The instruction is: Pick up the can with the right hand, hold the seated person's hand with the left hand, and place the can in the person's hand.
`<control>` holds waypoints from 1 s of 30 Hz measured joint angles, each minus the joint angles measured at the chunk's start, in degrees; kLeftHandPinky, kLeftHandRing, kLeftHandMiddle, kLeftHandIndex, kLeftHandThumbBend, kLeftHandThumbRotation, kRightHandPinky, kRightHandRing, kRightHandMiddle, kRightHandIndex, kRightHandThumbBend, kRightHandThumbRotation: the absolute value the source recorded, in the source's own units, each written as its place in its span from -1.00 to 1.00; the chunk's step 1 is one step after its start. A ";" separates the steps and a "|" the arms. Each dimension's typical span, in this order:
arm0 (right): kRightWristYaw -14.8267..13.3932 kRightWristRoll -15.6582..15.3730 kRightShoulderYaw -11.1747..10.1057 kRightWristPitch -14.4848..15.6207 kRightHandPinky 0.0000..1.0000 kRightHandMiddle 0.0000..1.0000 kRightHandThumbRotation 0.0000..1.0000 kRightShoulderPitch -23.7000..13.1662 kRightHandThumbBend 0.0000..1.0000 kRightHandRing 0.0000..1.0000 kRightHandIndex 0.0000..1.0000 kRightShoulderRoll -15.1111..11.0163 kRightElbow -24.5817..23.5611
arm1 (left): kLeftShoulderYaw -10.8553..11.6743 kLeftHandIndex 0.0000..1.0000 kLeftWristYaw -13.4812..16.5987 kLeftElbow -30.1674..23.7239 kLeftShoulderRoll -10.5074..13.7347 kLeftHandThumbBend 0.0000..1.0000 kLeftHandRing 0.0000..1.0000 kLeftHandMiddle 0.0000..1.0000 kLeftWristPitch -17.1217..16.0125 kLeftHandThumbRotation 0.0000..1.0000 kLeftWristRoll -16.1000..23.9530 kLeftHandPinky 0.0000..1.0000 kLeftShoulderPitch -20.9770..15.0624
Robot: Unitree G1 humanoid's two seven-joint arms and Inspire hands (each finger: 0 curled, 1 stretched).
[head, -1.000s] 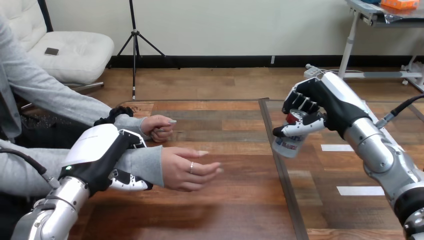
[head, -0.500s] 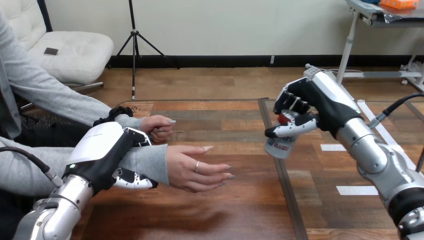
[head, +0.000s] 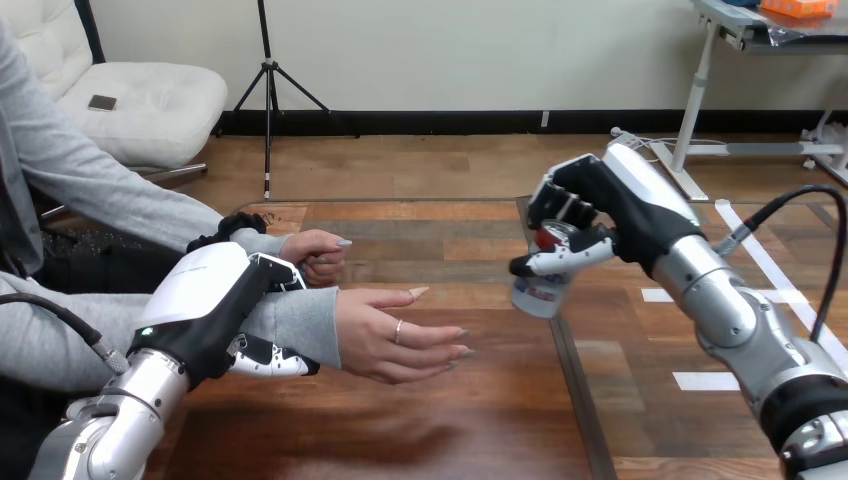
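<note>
Right hand (head: 600,215) is clenching the can (head: 542,285) above the tabletop (head: 450,420), near the person's hand (head: 400,335), to its right; left hand (head: 215,300) is clasping that wrist (head: 300,325). Best easing it upright onto the palm.

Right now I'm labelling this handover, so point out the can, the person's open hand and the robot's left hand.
can (head: 541,295): head view, its pale lower body.
person's open hand (head: 383,340): head view, middle of the hand, behind the fingers.
left hand (head: 200,285): head view, white shell on its back.
</note>
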 measured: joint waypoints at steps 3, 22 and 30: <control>0.23 0.00 0.04 -0.15 -0.28 -0.20 -1.00 -0.01 0.51 -0.27 -0.20 0.49 -0.23 | 0.00 -0.15 0.00 0.00 -0.02 0.31 -0.31 -0.20 -0.01 -1.00 -0.07 -0.40 0.00; 1.48 -0.05 1.59 0.26 -0.26 -0.18 -1.00 -0.10 0.48 -0.26 -0.21 3.52 -1.19 | 0.00 -0.14 -0.41 -0.15 -0.12 0.27 -0.28 -0.16 -0.09 -1.00 -0.22 -0.38 0.00; 2.60 -0.05 2.06 0.23 -0.25 -0.18 -1.00 -0.12 0.47 -0.25 -0.20 4.88 -1.20 | 0.02 -0.14 -0.41 -0.18 -0.14 0.28 -0.30 -0.19 -0.09 -1.00 -0.27 -0.39 0.00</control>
